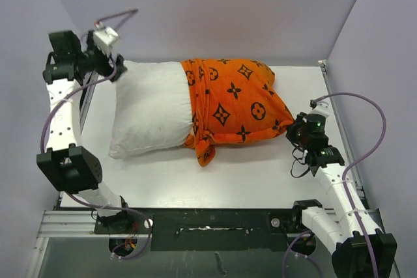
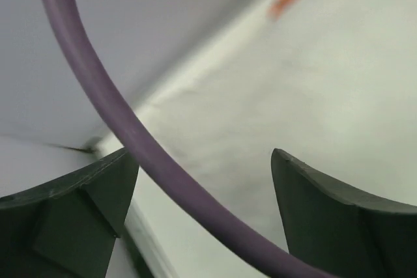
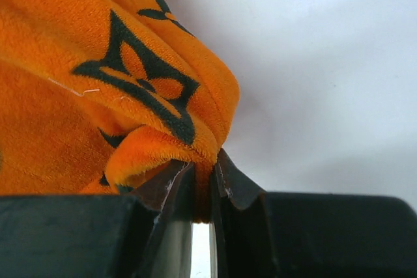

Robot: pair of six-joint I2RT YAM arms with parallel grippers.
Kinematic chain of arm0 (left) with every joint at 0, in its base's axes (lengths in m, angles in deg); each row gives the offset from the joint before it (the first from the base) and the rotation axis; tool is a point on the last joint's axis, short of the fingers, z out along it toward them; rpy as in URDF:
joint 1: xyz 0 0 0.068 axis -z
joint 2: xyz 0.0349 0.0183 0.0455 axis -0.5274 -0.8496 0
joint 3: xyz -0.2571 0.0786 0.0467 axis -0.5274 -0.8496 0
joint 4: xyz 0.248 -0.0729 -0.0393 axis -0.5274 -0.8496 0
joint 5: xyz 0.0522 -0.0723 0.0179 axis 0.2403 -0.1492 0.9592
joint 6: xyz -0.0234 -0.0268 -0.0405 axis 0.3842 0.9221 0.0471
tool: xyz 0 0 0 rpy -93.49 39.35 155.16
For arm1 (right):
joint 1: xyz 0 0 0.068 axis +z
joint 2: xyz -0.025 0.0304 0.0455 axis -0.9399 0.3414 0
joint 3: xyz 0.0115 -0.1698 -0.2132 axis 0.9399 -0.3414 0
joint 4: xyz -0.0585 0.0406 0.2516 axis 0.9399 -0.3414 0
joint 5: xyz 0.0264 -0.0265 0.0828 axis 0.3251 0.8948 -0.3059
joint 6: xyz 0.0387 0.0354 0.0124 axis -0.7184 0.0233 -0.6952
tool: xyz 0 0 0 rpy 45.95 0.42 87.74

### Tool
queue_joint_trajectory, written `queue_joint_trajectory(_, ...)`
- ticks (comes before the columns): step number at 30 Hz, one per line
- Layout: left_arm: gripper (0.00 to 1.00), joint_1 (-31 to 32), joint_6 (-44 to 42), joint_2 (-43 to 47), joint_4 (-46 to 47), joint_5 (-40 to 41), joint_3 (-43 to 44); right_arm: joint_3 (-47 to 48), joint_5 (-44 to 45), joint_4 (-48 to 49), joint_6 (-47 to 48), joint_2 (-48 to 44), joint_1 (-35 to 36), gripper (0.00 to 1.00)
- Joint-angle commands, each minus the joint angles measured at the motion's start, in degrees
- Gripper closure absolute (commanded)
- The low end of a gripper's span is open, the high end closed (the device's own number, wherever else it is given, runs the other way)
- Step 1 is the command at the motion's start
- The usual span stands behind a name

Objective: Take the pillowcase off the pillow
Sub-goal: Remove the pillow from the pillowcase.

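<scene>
- Leftmost, your left tool (image 1: 119, 71) sits at the far-left corner of the pillow (image 1: 146, 112), fingers spread wide and grasping nothing. A purple cable (image 2: 133, 131) crosses in front of them.
- Centrally, the pillow lies across the table (image 1: 247, 177), its left half bare and its right half inside the bunched pillowcase (image 1: 238, 99).
- Rightward, your right tool (image 1: 291, 128) is clenched on the pillowcase's near-right corner. Bare table lies in front, and the side wall (image 1: 384, 63) is near.

Bright, diffuse light leaves only faint soft shadows overhead, the purple cable (image 2: 107, 99) blurs across the left wrist frame from upper left to bottom, and the pillowcase (image 3: 98, 63) plush shows crisp.
</scene>
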Motion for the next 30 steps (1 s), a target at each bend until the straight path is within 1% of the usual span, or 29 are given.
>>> queue_joint_trajectory(1,0.08,3.7,-15.3,13.0,-29.8,-24.7,-9.0,1.6,-2.2,1.6,1.3,0.7,1.5,1.00)
queue_joint_trajectory(2,0.03,5.9,-19.3,14.9,-35.2,-24.6,-10.4,1.7,-2.3,1.7,1.4,0.9,1.7,1.00)
queue_joint_trajectory(3,0.02,8.4,-22.9,16.6,-40.0,-23.7,-11.8,2.0,-2.4,1.7,1.6,0.9,1.8,1.00)
queue_joint_trajectory(4,0.02,11.9,-24.8,19.2,-42.9,-22.4,-13.6,2.3,-2.5,1.9,1.8,1.0,2.0,1.00)
queue_joint_trajectory(5,0.02,14.3,-25.6,21.5,-43.5,-19.9,-16.4,2.7,-2.8,2.0,2.0,1.3,2.3,1.00)
queue_joint_trajectory(6,0.02,16.5,-25.6,24.4,-41.4,-18.0,-20.1,3.2,-2.9,2.1,2.3,1.6,2.6,1.00)
queue_joint_trajectory(7,0.02,18.3,-23.8,27.4,-35.9,-15.3,-24.8,3.8,-2.9,2.1,2.5,1.8,3.0,1.00)
queue_joint_trajectory(9,0.02,21.8,-20.8,33.1,-22.0,-8.4,-34.9,4.7,-2.5,2.2,3.3,2.2,4.2,1.00)
queue_joint_trajectory(11,0.02,24.0,-18.9,35.9,-10.0,-4.0,-41.5,5.3,-1.5,2.1,4.5,2.3,5.7,1.00)
queue_joint_trajectory(12,0.02,24.7,-18.9,35.3,-7.0,-2.7,-42.6,5.4,-1.3,1.9,5.0,2.3,6.1,1.00)
queue_joint_trajectory(16,0.02,27.8,-22.1,27.8,-2.7,5.7,-39.9,5.6,-1.8,1.7,6.0,2.2,6.4,1.00)
queue_joint_trajectory(18,0.02,28.3,-24.2,26.3,0.9,8.3,-40.9,5.4,-2.4,1.7,6.1,2.0,6.4,1.00)
queue_joint_trajectory(22,0.02,30.3,-33.3,25.4,5.2,13.8,-49.4,4.9,-3.2,2.5,6.2,2.3,6.5,1.00)
queue_joint_trajectory(24,0.02,30.4,-34.4,23.9,7.2,15.2,-52.3,4.9,-3.7,3.1,6.4,2.7,6.5,1.00)
queue_joint_trajectory(26,0.02,30.2,-34.4,21.5,6.0,15.3,-52.7,5.1,-4.0,3.2,6.6,2.9,6.4,1.00)
queue_joint_trajectory(29,0.02,29.9,-35.3,15.5,-2.4,14.2,-49.8,5.6,-4.7,3.7,6.9,3.0,6.4,1.00)
queue_joint_trajectory(30,0.04,29.7,-35.2,13.7,-4.2,13.8,-48.8,5.9,-4.7,3.6,7.0,3.1,6.4,1.00)
